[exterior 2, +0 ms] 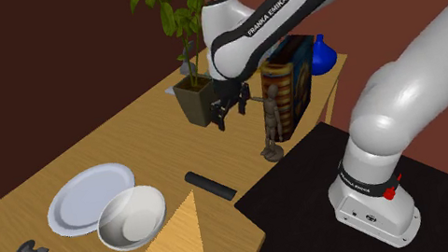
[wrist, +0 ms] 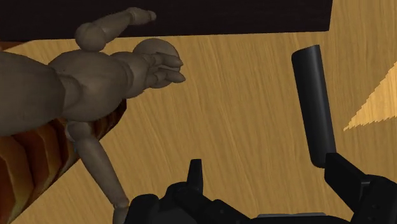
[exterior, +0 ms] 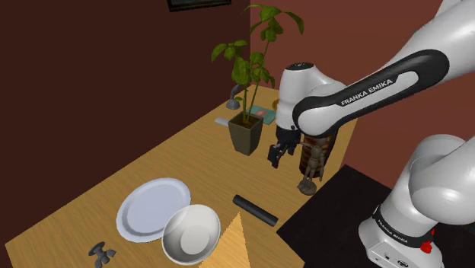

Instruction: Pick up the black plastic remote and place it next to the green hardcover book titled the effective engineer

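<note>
Remote (exterior: 255, 210): black, long and slim. It lies flat on the table, out from the wooden figure (exterior: 308, 166) on the side toward the plate, close to the table edge that runs along the stand. Nothing touches it.
Table (exterior: 152, 148): light wood grain. It carries the wooden figure and everything else named below except the stand and the arm.
Arm (exterior: 365, 87): white with dark joints. It arches over from the stand and comes down just past the wooden figure.
Stand (exterior: 339, 204): black, against the table edge nearest the wooden figure.
Plant (exterior: 247, 76): leafy, in a dark square pot. It stands beyond the wooden figure, on the shoulder view's left of it, with the gripper between the two.
Striped upright object (exterior 2: 297, 79): orange and blue, right behind the wooden figure; I cannot tell what it is.
Plate (exterior: 152, 208): white, well apart from the wooden figure, farther out than the remote.
Bowl (exterior: 190, 234): white, touching or overlapping the plate's rim on the side toward the wooden figure.
Wooden figure: brown jointed mannequin, upright on a small base near the table edge.
Book (exterior: 263, 113): greenish and flat on the table, beyond the wooden figure and behind the plant pot. Its title is not readable.
Gripper (wrist: 270, 184): black, with its fingers (wrist: 195, 175) spread and nothing between them. It hangs above the table just beside the wooden figure and apart from the remote.
Small grey object (exterior: 100, 253): farthest from the wooden figure, past the plate.
</note>
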